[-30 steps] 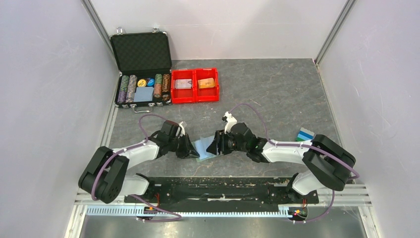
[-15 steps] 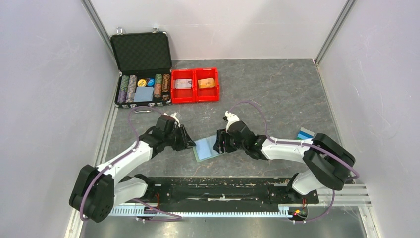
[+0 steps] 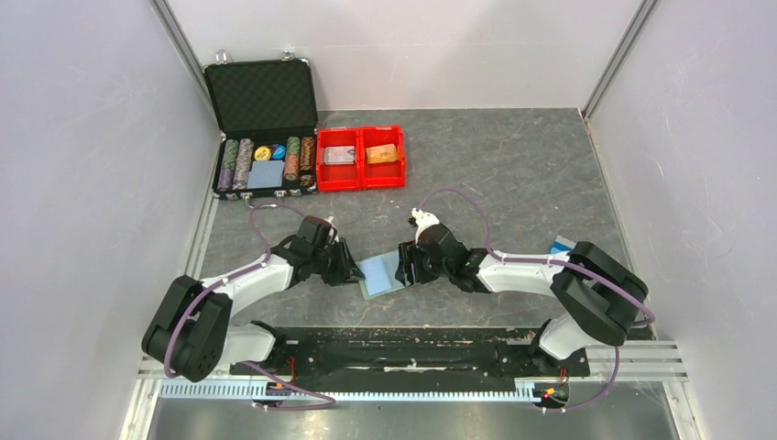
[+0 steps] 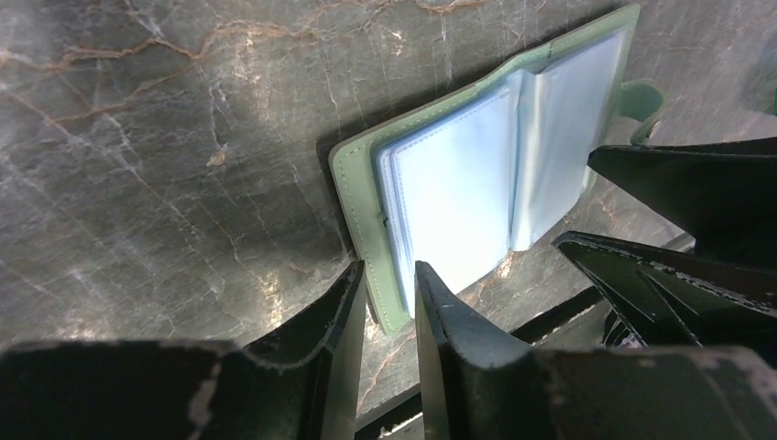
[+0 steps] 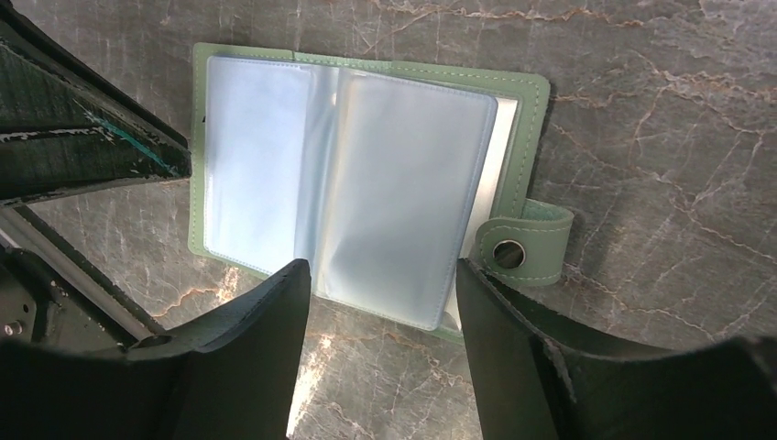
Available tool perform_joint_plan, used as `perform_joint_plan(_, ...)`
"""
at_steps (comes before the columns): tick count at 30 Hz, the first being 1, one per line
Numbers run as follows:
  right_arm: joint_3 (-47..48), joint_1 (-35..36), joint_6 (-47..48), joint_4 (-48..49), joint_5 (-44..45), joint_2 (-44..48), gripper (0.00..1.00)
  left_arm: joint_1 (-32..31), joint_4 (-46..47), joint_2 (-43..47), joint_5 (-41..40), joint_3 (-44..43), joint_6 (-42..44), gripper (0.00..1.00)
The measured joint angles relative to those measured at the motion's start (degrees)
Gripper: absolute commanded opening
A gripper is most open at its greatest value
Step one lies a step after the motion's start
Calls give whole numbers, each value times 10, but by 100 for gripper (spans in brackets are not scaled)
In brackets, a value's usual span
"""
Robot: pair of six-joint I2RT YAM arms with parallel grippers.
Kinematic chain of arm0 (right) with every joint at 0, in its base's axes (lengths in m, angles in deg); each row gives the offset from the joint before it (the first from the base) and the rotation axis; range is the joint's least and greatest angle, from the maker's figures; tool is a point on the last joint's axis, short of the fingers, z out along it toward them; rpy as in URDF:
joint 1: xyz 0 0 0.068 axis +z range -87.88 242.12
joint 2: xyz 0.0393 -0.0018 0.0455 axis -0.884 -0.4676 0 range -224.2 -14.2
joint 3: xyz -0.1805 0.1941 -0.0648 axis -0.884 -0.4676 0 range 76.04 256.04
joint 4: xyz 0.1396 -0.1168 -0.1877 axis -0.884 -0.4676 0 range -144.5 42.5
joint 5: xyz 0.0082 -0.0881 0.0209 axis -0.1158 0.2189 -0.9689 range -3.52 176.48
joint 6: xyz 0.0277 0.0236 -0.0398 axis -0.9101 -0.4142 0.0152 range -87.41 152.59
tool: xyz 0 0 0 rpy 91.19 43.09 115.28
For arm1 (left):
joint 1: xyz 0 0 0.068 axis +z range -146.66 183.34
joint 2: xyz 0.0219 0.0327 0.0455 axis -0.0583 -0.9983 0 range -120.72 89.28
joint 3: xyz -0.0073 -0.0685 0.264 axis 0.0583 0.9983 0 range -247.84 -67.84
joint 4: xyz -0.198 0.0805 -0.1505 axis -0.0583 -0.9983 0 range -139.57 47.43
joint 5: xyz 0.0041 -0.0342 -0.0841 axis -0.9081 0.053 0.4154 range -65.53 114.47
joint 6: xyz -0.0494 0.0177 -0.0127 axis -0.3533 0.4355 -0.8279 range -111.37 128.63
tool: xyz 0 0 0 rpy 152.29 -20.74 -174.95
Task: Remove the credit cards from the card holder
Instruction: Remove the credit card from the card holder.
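Top view: even, diffuse overhead light, sharp throughout, with only soft shadows on the desk beneath the arms. Wrist views: the clear pockets of the card holder glare pale blue-white just ahead of the right end effector and the left end effector. The dark fingers render as soft-edged near-silhouettes, and glossy highlights streak the desk to the left of the left end effector.

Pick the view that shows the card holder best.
Right wrist: the holder lies open, nearly whole, snap tab included. Left wrist shows it slanted, its far side partly hidden; top view shows only a small pale patch.
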Motion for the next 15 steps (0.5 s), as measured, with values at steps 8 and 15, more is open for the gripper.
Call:
perform_joint_plan(8,6,0,4,-9,4,-3,64,0,29,-19,17,12,0,33)
perform_joint_plan(15,8,-3,-9,12,-23,-12,63,1,49,-22,25,19,0,31)
